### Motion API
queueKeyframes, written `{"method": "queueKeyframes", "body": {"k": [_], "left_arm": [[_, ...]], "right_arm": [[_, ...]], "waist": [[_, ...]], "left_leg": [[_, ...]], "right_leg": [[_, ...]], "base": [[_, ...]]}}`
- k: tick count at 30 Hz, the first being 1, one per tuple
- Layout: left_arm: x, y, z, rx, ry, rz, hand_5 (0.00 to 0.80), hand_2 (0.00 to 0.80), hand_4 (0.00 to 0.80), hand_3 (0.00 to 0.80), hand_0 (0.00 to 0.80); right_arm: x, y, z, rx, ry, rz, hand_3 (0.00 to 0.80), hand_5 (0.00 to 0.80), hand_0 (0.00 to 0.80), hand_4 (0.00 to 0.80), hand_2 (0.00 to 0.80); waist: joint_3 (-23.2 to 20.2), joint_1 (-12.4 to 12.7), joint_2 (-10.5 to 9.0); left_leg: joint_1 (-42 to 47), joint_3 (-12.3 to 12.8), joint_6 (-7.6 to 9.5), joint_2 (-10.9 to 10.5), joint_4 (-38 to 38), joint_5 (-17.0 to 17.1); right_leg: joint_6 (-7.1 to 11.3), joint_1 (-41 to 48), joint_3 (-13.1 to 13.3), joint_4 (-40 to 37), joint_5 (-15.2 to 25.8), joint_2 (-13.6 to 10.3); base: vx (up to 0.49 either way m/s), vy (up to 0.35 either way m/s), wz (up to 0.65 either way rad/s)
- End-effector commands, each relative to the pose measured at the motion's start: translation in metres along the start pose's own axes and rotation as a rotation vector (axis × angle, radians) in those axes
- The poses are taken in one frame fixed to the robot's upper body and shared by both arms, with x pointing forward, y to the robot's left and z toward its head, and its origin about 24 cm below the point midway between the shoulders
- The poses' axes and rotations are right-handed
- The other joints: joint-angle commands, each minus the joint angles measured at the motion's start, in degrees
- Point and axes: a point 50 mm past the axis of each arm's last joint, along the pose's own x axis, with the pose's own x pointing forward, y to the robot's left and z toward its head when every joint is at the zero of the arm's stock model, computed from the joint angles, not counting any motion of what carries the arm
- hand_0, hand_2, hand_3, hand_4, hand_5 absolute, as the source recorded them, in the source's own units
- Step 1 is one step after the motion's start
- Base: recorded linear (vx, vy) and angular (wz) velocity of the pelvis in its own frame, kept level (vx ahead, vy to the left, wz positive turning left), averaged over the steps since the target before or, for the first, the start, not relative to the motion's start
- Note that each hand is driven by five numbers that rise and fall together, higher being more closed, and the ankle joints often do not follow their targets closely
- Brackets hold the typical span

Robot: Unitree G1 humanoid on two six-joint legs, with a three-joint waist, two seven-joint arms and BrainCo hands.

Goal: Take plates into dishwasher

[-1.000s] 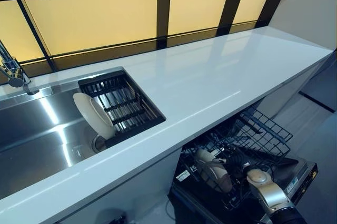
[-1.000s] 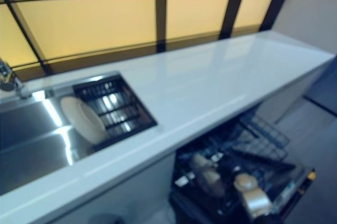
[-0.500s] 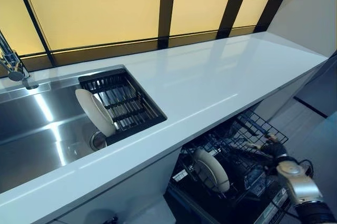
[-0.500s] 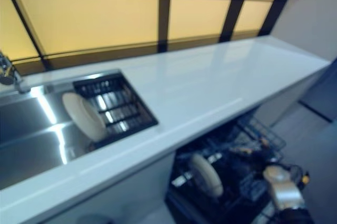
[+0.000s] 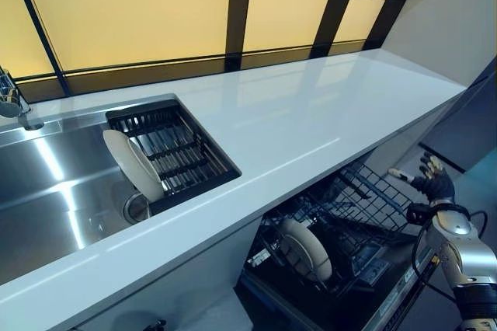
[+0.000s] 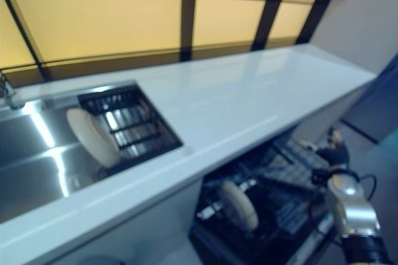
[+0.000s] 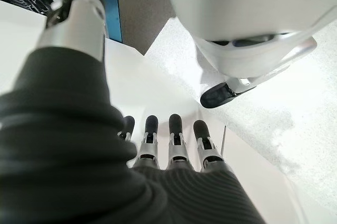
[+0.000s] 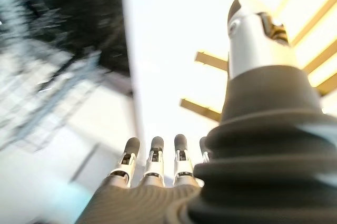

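Yellow-lit window panels (image 5: pixel 140 28) run behind a long white countertop (image 5: pixel 311 113), with a steel sink (image 5: pixel 54 191) let into its left end and a tap (image 5: pixel 12 102) at the sink's back corner. From my seat I count two plates. One white round plate (image 5: pixel 133 165) stands on edge in the sink, leaning against the near left corner of the black drying rack (image 5: pixel 172 152); its face turns toward the tap side and its long axis rises from the sink floor toward the back wall. The second plate (image 5: pixel 306 249), pale and round with a raised rim, stands nearly upright in the dishwasher rack (image 5: pixel 349 218) pulled out below the countertop's front edge, close to the rack's near left corner, face turned toward the rack's left side.

A second ago my right hand (image 5: pixel 429 184) was down in the rack by that plate; now it is raised clear, out past the rack's right edge, fingers spread and straight, holding nothing. The plate has stayed slotted where it was half a second ago. My left hand (image 7: pixel 174 145) shows only in its wrist view, fingers straight and relaxed, hanging over a pale floor (image 7: pixel 274 103).
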Motion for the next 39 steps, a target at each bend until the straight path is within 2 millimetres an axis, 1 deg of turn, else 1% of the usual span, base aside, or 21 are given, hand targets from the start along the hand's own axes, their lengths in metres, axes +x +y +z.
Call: {"method": "queueKeyframes", "body": {"k": [1,2,3,5,6,11,12,14,15,17,18,20,21,22,24,29,34,36,37,39], "left_arm": [[0.003,-0.013,0.004,-0.035,-0.020,-0.018,0.000,0.000,0.000,0.000,0.000],[0.003,-0.013,0.004,-0.037,-0.019,-0.018,0.000,0.000,0.000,0.000,0.000],[0.003,-0.015,0.001,-0.042,-0.019,-0.019,0.000,0.000,0.000,0.000,0.000],[0.002,-0.016,0.000,-0.044,-0.017,-0.019,0.000,0.000,0.000,0.000,0.000],[0.002,-0.017,-0.002,-0.046,-0.015,-0.019,0.000,0.000,0.000,0.000,0.000],[0.002,-0.016,-0.003,-0.047,-0.008,-0.019,0.000,0.000,0.000,0.000,0.000],[0.002,-0.016,-0.002,-0.047,-0.008,-0.019,0.000,0.000,0.000,0.000,0.000],[0.002,-0.016,-0.002,-0.048,-0.007,-0.021,0.000,0.000,0.000,0.000,0.000],[0.002,-0.016,-0.002,-0.049,-0.007,-0.021,0.000,0.000,0.000,0.000,0.000],[0.003,-0.016,-0.001,-0.058,-0.011,-0.019,0.000,0.000,0.000,0.000,0.000],[0.003,-0.017,0.000,-0.058,-0.011,-0.019,0.000,0.000,0.000,0.000,0.000],[0.003,-0.017,0.001,-0.062,-0.015,-0.017,0.000,0.000,0.000,0.000,0.000],[0.003,-0.018,0.001,-0.063,-0.015,-0.017,0.000,0.000,0.000,0.000,0.000],[0.003,-0.019,0.001,-0.065,-0.014,-0.016,0.000,0.000,0.000,0.000,0.000],[0.003,-0.019,0.002,-0.066,-0.015,-0.016,0.000,0.000,0.000,0.000,0.000],[0.003,-0.020,0.000,-0.063,-0.003,-0.020,0.000,0.000,0.000,0.000,0.000],[0.002,-0.020,-0.002,-0.056,0.005,-0.024,0.000,0.000,0.000,0.000,0.000],[0.002,-0.020,-0.003,-0.055,0.007,-0.026,0.000,0.000,0.000,0.000,0.000],[0.002,-0.020,-0.004,-0.053,0.009,-0.029,0.000,0.000,0.000,0.000,0.000],[0.002,-0.021,-0.004,-0.049,0.012,-0.034,0.000,0.000,0.000,0.000,0.000]], "right_arm": [[0.004,-0.010,0.067,-0.024,-0.300,-0.011,0.000,0.000,0.000,0.000,0.000],[0.003,-0.010,0.069,-0.026,-0.307,-0.010,0.000,0.000,0.000,0.000,0.000],[0.000,-0.008,0.077,-0.031,-0.348,-0.004,0.000,0.000,0.000,0.000,0.000],[-0.001,-0.008,0.082,-0.030,-0.372,0.002,0.000,0.000,0.000,0.000,0.000],[-0.002,-0.008,0.088,-0.032,-0.405,0.002,0.000,0.000,0.000,0.000,0.000],[-0.005,-0.008,0.112,-0.037,-0.500,0.008,0.000,0.000,0.000,0.000,0.000],[-0.005,-0.009,0.113,-0.037,-0.503,0.008,0.000,0.000,0.000,0.000,0.000],[-0.008,-0.008,0.125,-0.035,-0.556,0.028,0.000,0.000,0.000,0.000,0.000],[-0.008,-0.008,0.126,-0.034,-0.560,0.031,0.000,0.000,0.000,0.000,0.000],[-0.013,-0.004,0.139,-0.034,-0.616,0.065,0.000,0.000,0.000,0.000,0.000],[-0.013,-0.004,0.140,-0.035,-0.621,0.068,0.000,0.000,0.000,0.000,0.000],[-0.017,0.002,0.152,-0.045,-0.677,0.100,0.000,0.000,0.000,0.000,0.000],[-0.017,0.003,0.152,-0.045,-0.679,0.102,0.000,0.000,0.000,0.000,0.000],[-0.019,0.007,0.159,-0.055,-0.712,0.121,0.000,0.000,0.000,0.000,0.000],[-0.021,0.011,0.166,-0.061,-0.737,0.139,0.000,0.000,0.000,0.000,0.000],[-0.022,0.028,0.182,-0.100,-0.787,0.183,0.000,0.000,0.000,0.000,0.000],[-0.022,0.046,0.191,-0.145,-0.809,0.232,0.000,0.000,0.000,0.000,0.000],[-0.021,0.050,0.193,-0.155,-0.809,0.244,0.000,0.000,0.000,0.000,0.000],[-0.020,0.056,0.195,-0.166,-0.805,0.263,0.000,0.000,0.000,0.000,0.000],[-0.019,0.063,0.196,-0.175,-0.810,0.279,0.000,0.000,0.000,0.000,0.000]], "waist": [[-3.5,-0.3,2.09],[-3.5,-0.3,2.10],[-3.7,-0.2,2.15],[-3.8,-0.2,2.16],[-3.9,-0.1,2.17],[-4.5,0.0,2.09],[-4.5,0.0,2.10],[-4.7,0.0,2.07],[-4.8,0.0,2.08],[-5.0,0.1,2.04],[-5.0,0.1,2.05],[-5.2,0.5,2.11],[-5.2,0.5,2.14],[-5.2,0.8,2.16],[-5.3,1.2,2.21],[-5.3,2.7,2.43],[-5.2,4.5,2.68],[-5.2,4.8,2.73],[-5.3,5.5,2.78],[-5.2,6.1,2.86]], "left_leg": [[-2.3,1.9,1.67,-0.7,0.3,-2.0],[-2.3,2.0,1.68,-0.7,0.3,-2.0],[-2.4,2.1,1.69,-0.8,0.3,-2.0],[-2.5,2.2,1.70,-0.9,0.3,-2.0],[-2.6,2.3,1.71,-0.9,0.3,-2.0],[-2.7,2.4,1.59,-1.0,0.3,-2.0],[-2.7,2.4,1.58,-1.0,0.3,-2.0],[-2.6,2.3,1.55,-1.1,0.3,-2.0],[-2.6,2.3,1.54,-1.1,0.3,-2.0],[-2.7,2.3,1.46,-1.1,0.3,-1.9],[-2.7,2.2,1.45,-1.1,0.3,-2.0],[-2.7,1.9,1.42,-1.2,0.3,-1.9],[-2.7,1.9,1.41,-1.2,0.3,-1.9],[-2.7,1.7,1.36,-1.3,0.4,-1.8],[-2.9,1.4,1.36,-1.4,0.4,-1.8],[-3.0,0.4,1.36,-1.8,0.5,-1.6],[-3.3,-0.8,1.40,-2.4,0.6,-1.4],[-3.3,-1.1,1.43,-2.6,0.6,-1.3],[-3.3,-1.6,1.45,-2.8,0.6,-1.3],[-3.3,-2.2,1.50,-3.1,0.7,-1.3]], "right_leg": [[-4.02,-3.1,2.7,5.1,-0.6,2.9],[-4.01,-3.1,2.7,5.1,-0.7,2.9],[-4.03,-2.9,2.7,5.0,-0.8,2.8],[-4.06,-2.8,2.7,4.9,-0.9,2.7],[-4.08,-2.6,2.6,4.7,-0.9,2.7],[-4.17,-2.1,2.5,4.5,-1.2,2.7],[-4.17,-2.1,2.5,4.5,-1.2,2.7],[-4.21,-1.9,2.5,4.4,-1.2,2.7],[-4.22,-1.9,2.5,4.4,-1.3,2.7],[-4.30,-1.8,2.4,4.3,-1.4,2.7],[-4.31,-1.8,2.4,4.3,-1.4,2.7],[-4.47,-1.7,2.4,4.3,-1.5,2.8],[-4.47,-1.6,2.3,4.3,-1.5,2.8],[-4.54,-1.4,2.2,4.3,-1.6,2.8],[-4.63,-1.2,2.0,4.3,-1.7,2.8],[-4.95,-0.5,1.0,4.6,-2.2,2.6],[-5.17,0.2,-0.3,5.1,-2.7,2.4],[-5.21,0.3,-0.6,5.2,-2.7,2.3],[-5.23,0.5,-0.9,5.4,-2.9,2.2],[-5.28,0.7,-1.5,5.6,-3.0,2.0]], "base": [[0.000,0.000,0.00],[-0.014,0.036,0.00],[-0.010,0.031,0.00],[-0.004,0.016,0.00],[0.000,0.000,0.00],[0.000,0.000,0.00],[0.000,0.000,0.00],[0.000,0.000,0.00],[0.000,0.000,0.00],[0.000,0.000,0.00],[0.000,0.000,0.00],[0.000,0.000,0.00],[0.000,0.000,0.00],[0.000,0.000,0.00],[0.008,0.005,0.02],[0.023,0.011,0.10],[0.022,0.012,0.13],[0.024,0.017,0.27],[0.038,0.023,0.29],[0.046,0.021,0.25]]}}
